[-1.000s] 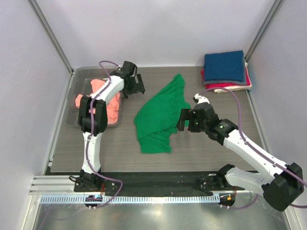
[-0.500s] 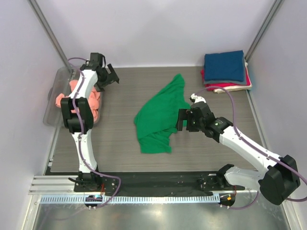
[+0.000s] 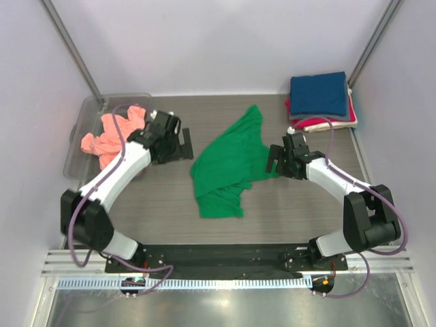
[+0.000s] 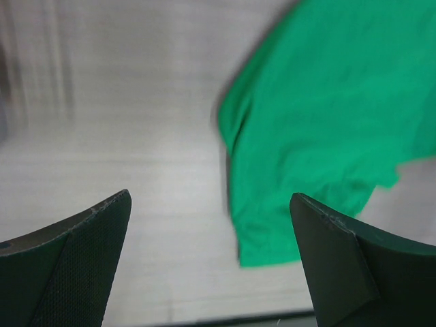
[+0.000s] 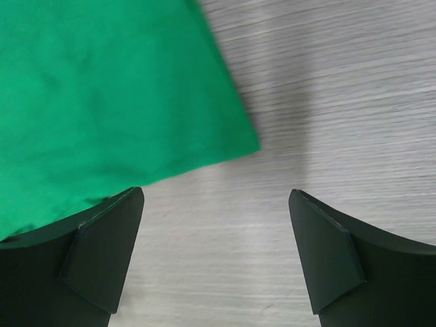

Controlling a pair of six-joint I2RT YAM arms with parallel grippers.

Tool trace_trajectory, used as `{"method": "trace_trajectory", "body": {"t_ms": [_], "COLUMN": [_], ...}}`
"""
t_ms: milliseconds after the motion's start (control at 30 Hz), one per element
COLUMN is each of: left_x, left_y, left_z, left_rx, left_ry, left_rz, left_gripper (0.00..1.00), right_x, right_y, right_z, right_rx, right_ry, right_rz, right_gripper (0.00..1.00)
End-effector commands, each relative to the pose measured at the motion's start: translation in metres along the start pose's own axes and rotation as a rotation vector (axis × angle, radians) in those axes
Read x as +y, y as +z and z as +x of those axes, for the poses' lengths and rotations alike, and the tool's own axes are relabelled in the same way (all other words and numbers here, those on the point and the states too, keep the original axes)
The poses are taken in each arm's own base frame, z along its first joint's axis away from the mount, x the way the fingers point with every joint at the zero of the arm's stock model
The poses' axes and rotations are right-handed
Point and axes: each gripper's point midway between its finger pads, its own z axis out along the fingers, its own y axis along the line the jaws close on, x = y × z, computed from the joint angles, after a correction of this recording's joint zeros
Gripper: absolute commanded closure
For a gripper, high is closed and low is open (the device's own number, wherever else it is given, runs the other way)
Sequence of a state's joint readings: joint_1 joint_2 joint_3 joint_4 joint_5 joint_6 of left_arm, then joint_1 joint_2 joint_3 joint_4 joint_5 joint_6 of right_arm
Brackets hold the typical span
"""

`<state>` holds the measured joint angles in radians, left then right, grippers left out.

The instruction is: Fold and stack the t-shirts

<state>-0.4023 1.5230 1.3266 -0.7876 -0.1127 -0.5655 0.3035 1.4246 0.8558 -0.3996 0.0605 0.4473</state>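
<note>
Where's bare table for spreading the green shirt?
Bare wood-grain table lies along the near edge, below the crumpled bright green t-shirt, and at the back between it and the clear plastic bin. The far-right corner is crowded by folded t-shirts.

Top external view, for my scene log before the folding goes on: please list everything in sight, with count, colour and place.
green t-shirt: 1, bright green, lying unfolded and rumpled mid-table
salmon-pink t-shirt: 1, salmon-pink, bunched in the bin
plastic bin: 1, clear, far left by the wall
navy t-shirt: 1, navy blue, folded, top of the stack in the far right corner
red t-shirt: 1, red, folded, under the navy one
cream-white t-shirt: 1, cream-white, bottom of that stack
table: 1, grey wood-grain
left end effector: 1, black, open, left of the green shirt
right end effector: 1, black, open, at the green shirt's right edge
</note>
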Motion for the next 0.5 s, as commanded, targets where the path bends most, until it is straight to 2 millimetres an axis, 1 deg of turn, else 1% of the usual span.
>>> {"method": "trace_trajectory", "body": {"t_ms": [0, 33, 67, 100, 133, 167, 200, 233, 267, 300, 333, 367, 400, 433, 467], "left_x": [0.005, 0.007, 0.003, 0.002, 0.005, 0.002, 0.006, 0.002, -0.004, -0.004, -0.009, -0.019, -0.023, -0.031, -0.042], "left_y": [-0.021, -0.018, -0.02, -0.02, -0.022, -0.022, -0.018, -0.021, -0.023, -0.021, -0.022, -0.024, -0.023, -0.022, -0.021], "left_z": [0.021, 0.04, 0.052, 0.062, 0.075, 0.086, 0.1, 0.105, 0.113, 0.123, 0.124, 0.131, 0.136, 0.136, 0.145], "left_rx": [-0.045, -0.014, 0.0, 0.011, 0.022, 0.038, 0.061, 0.056, 0.063, 0.075, 0.062, 0.065, 0.068, 0.057, 0.075], "left_ry": [-0.032, -0.034, -0.023, -0.02, -0.034, -0.027, -0.025, -0.04, -0.021, -0.016, -0.012, 0.005, 0.017, 0.022, 0.047], "left_rz": [0.023, 0.031, 0.051, 0.059, 0.068, 0.08, 0.074, 0.094, 0.11, 0.106, 0.123, 0.145, 0.152, 0.171, 0.188], "left_gripper": [0.0, 0.0, 0.0, 0.0, 0.0, 0.0, 0.0, 0.0, 0.0, 0.0, 0.0, 0.0, 0.0, 0.0, 0.0], "right_x": [-0.001, -0.001, -0.003, -0.003, -0.004, -0.005, -0.008, -0.008, -0.003, -0.003, -0.001, 0.001, 0.003, 0.005, 0.007], "right_y": [0.012, 0.015, 0.02, 0.026, 0.031, 0.034, 0.043, 0.046, 0.048, 0.054, 0.056, 0.058, 0.06, 0.062, 0.062], "right_z": [-0.011, -0.013, -0.014, -0.013, -0.014, -0.014, -0.012, -0.012, -0.009, -0.007, -0.004, -0.003, -0.004, 0.0, 0.0], "right_rx": [-0.024, -0.028, -0.026, -0.019, -0.017, -0.015, -0.002, 0.002, 0.019, 0.029, 0.038, 0.042, 0.036, 0.05, 0.046], "right_ry": [0.035, 0.041, 0.049, 0.054, 0.067, 0.076, 0.084, 0.091, 0.094, 0.097, 0.102, 0.11, 0.112, 0.117, 0.121], "right_rz": [-0.038, -0.038, -0.032, -0.028, -0.025, -0.021, -0.01, -0.009, -0.037, -0.04, -0.05, -0.062, -0.073, -0.087, -0.099], "right_gripper": [0.07, 0.07, 0.07, 0.07, 0.08, 0.09, 0.1, 0.12, 0.13, 0.15, 0.22, 0.26, 0.33, 0.5, 0.56]}}
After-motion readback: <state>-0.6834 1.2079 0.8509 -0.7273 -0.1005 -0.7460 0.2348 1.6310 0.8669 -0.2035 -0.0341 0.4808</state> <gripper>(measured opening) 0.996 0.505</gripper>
